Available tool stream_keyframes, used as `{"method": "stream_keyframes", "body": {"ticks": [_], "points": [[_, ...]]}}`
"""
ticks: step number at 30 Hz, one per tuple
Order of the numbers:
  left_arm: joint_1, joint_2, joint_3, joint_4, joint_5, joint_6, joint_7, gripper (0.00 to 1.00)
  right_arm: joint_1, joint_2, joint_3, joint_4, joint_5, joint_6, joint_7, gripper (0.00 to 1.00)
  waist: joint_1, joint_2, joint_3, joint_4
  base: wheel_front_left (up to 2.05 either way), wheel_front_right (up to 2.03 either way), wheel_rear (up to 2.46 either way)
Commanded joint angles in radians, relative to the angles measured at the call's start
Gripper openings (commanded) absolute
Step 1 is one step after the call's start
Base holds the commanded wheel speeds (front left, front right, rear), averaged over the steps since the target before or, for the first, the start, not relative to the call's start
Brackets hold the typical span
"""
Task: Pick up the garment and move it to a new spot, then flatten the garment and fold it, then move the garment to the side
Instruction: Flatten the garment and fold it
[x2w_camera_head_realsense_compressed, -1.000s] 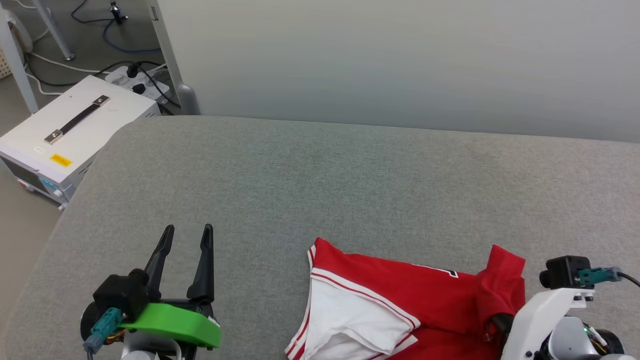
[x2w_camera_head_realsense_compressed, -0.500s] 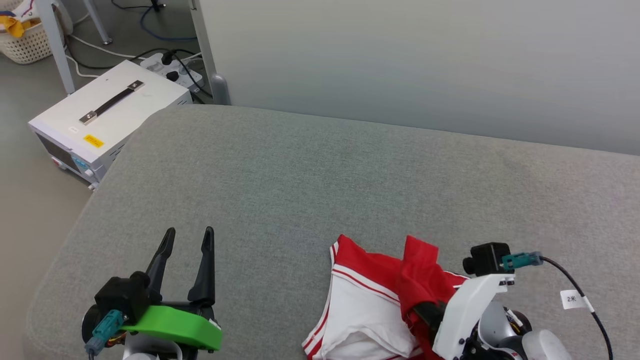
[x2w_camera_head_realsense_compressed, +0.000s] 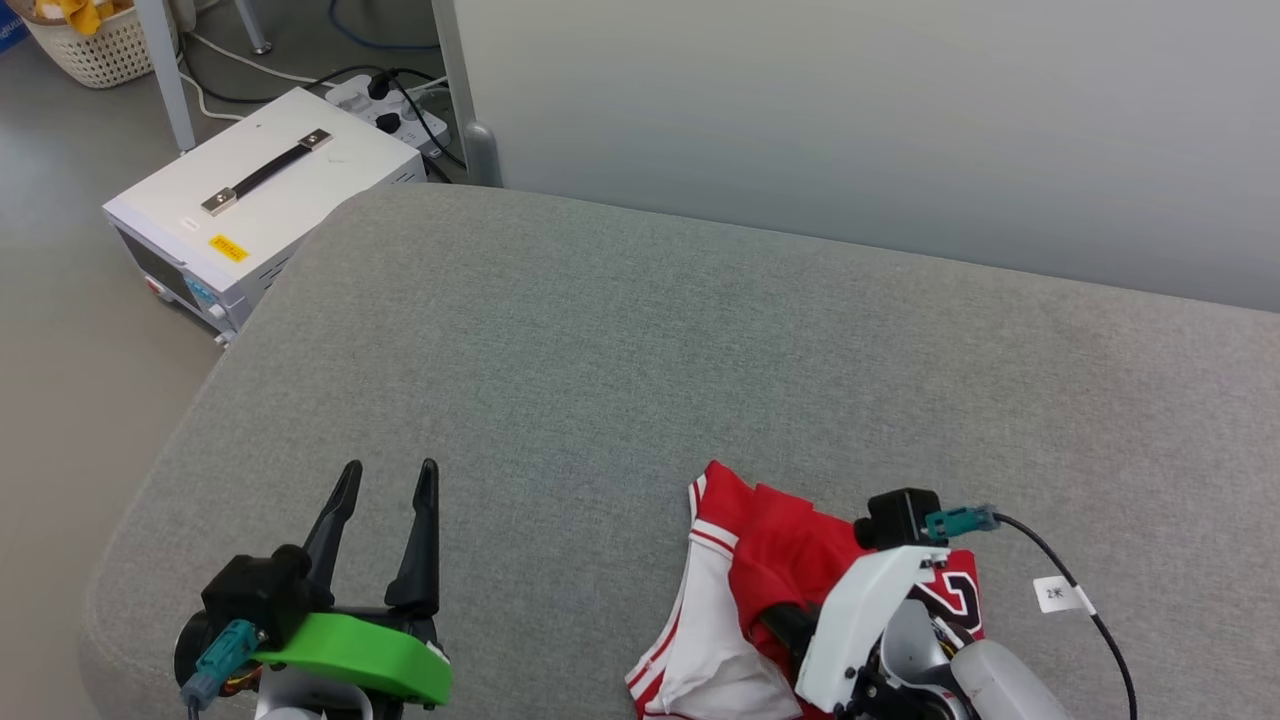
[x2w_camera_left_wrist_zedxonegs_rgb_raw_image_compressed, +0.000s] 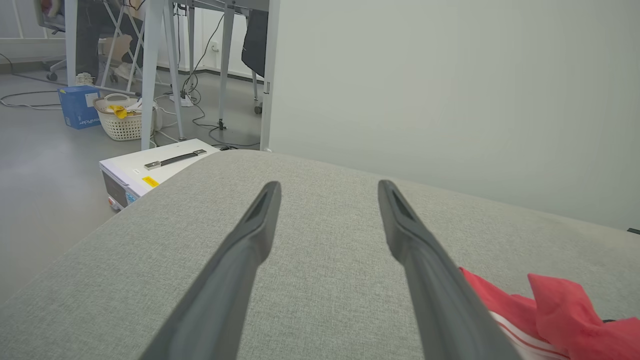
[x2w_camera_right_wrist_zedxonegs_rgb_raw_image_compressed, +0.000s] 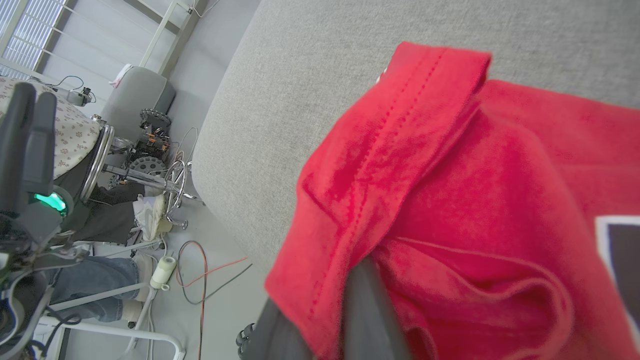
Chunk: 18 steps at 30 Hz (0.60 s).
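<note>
The garment (x2w_camera_head_realsense_compressed: 770, 560), red with white sleeves and striped trim, lies bunched near the front edge of the grey cushion (x2w_camera_head_realsense_compressed: 620, 340). Part of a black numeral shows by the right wrist. My right gripper (x2w_camera_head_realsense_compressed: 788, 628) is shut on a red hemmed edge of the garment, and its dark fingers are mostly wrapped in cloth. In the right wrist view the red garment (x2w_camera_right_wrist_zedxonegs_rgb_raw_image_compressed: 450, 190) drapes over the right gripper (x2w_camera_right_wrist_zedxonegs_rgb_raw_image_compressed: 352, 320). My left gripper (x2w_camera_head_realsense_compressed: 390, 466) stands open over bare cushion, left of the garment. In the left wrist view the left gripper (x2w_camera_left_wrist_zedxonegs_rgb_raw_image_compressed: 328, 184) holds nothing, with the garment (x2w_camera_left_wrist_zedxonegs_rgb_raw_image_compressed: 555, 310) at lower right.
On the floor past the cushion's left corner stands a white box with a black handle (x2w_camera_head_realsense_compressed: 262, 190), with a power strip (x2w_camera_head_realsense_compressed: 395, 105) and cables behind it. A basket (x2w_camera_head_realsense_compressed: 90, 45) sits far left. A pale wall panel (x2w_camera_head_realsense_compressed: 850, 130) backs the cushion. A person's leg (x2w_camera_right_wrist_zedxonegs_rgb_raw_image_compressed: 90, 280) is beside the cushion.
The head camera has turned, shifting the scene rightward. My right gripper has carried the garment's red edge leftward over the rest, bunching the cloth. The left gripper has kept its pose.
</note>
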Motion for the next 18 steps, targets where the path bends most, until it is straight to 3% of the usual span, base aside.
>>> {"method": "stream_keyframes", "body": {"ticks": [1, 4, 11, 18], "points": [[-0.012, 0.000, -0.002, 0.004, 0.000, -0.003, -0.006, 1.00, -0.026, -0.002, 0.026, 0.016, 0.019, 0.000, -0.016, 1.00, 0.0000, 0.0102, 0.001, 0.002, 0.00, 0.00, 0.00], [-0.009, -0.002, -0.001, 0.007, 0.000, -0.003, -0.006, 1.00, -0.062, -0.002, 0.089, 0.029, 0.012, 0.000, -0.058, 1.00, 0.0000, 0.0102, 0.000, -0.001, 0.00, 0.00, 0.00], [0.000, -0.003, 0.007, 0.014, 0.002, -0.003, -0.006, 1.00, -0.098, -0.002, 0.112, -0.024, -0.067, 0.000, -0.065, 1.00, 0.0000, 0.0102, -0.017, -0.024, 0.00, 0.00, 0.00], [0.004, -0.006, 0.010, 0.007, 0.005, -0.003, -0.006, 1.00, -0.136, -0.002, 0.025, -0.143, -0.326, 0.000, -0.004, 1.00, 0.0000, 0.0102, -0.028, -0.061, 0.00, 0.00, 0.00]]}}
